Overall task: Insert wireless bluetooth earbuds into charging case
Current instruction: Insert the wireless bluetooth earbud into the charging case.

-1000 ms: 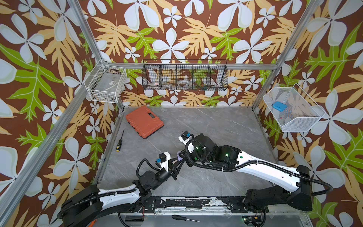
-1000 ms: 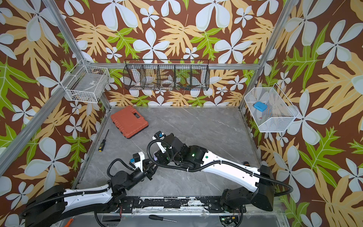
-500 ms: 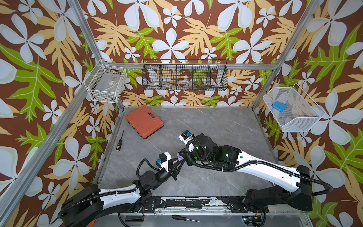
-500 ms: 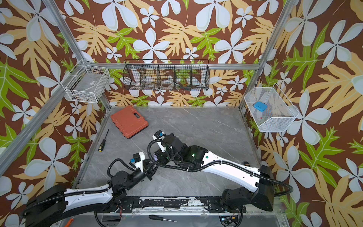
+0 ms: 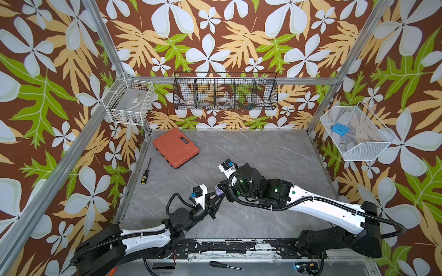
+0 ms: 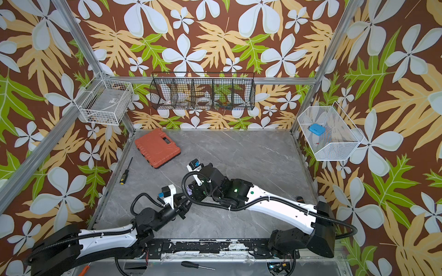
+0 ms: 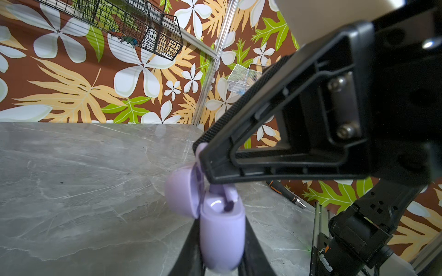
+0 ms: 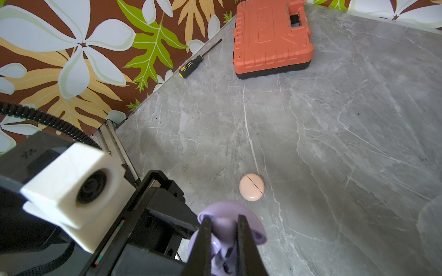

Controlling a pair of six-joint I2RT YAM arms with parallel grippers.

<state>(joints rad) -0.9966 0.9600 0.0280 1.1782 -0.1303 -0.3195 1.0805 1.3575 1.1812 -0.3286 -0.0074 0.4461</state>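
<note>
Legible text: none is showing. The orange moulded plastic tool case (image 8: pixel 270 35), lying near the far left corner of the grey marble-look counter (image 8: pixel 346 148), is bearing raised lid marks too blurred to read. The white wire basket (image 5: pixel 124 117) is holding a pale label, its print too small.

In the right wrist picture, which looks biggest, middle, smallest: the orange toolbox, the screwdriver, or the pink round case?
1. orange toolbox, clearly biggest.
2-3. Unsure: the screwdriver looks longer, the pink round case fatter and nearer the camera.
</note>
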